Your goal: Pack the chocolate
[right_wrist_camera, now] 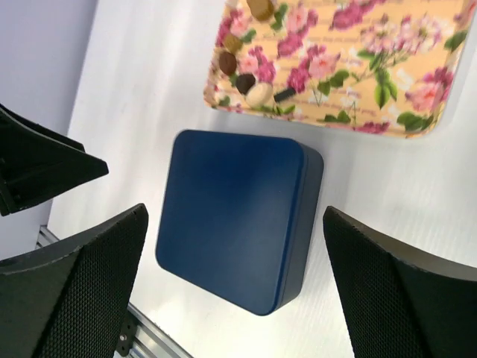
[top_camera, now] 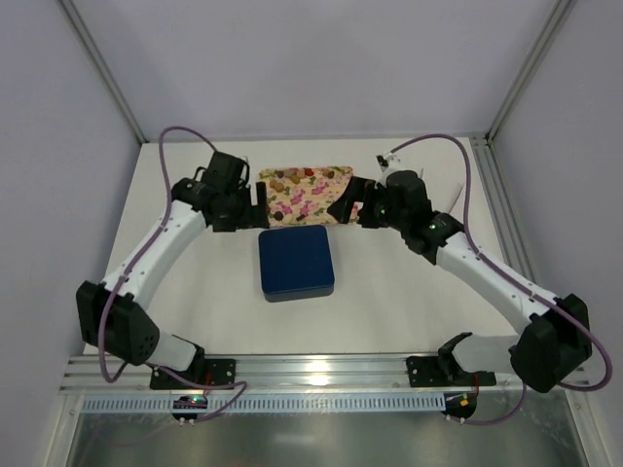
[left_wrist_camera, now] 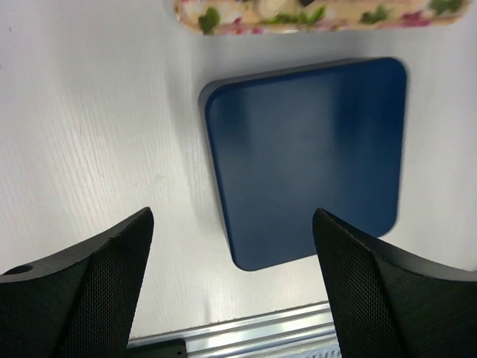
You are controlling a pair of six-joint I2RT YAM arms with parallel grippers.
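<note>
Left gripper (left_wrist_camera: 232,216) and right gripper (right_wrist_camera: 235,212): fingers spread wide, gripping nothing. Hover over closed navy-blue box (right_wrist_camera: 231,224) on white table (left_wrist_camera: 89,112). Just beyond, chocolate (right_wrist_camera: 242,63) clustered at left end of floral tray (right_wrist_camera: 358,67).

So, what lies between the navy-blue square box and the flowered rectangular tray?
Only bare white table between box and tray; the right wrist view shows it.

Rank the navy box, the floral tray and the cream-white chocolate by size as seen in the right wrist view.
1-2. Navy box and floral tray: unsure; the tray runs off-frame, and its visible part looks about the box's size.
3. Cream-white chocolate: far smallest.
</note>
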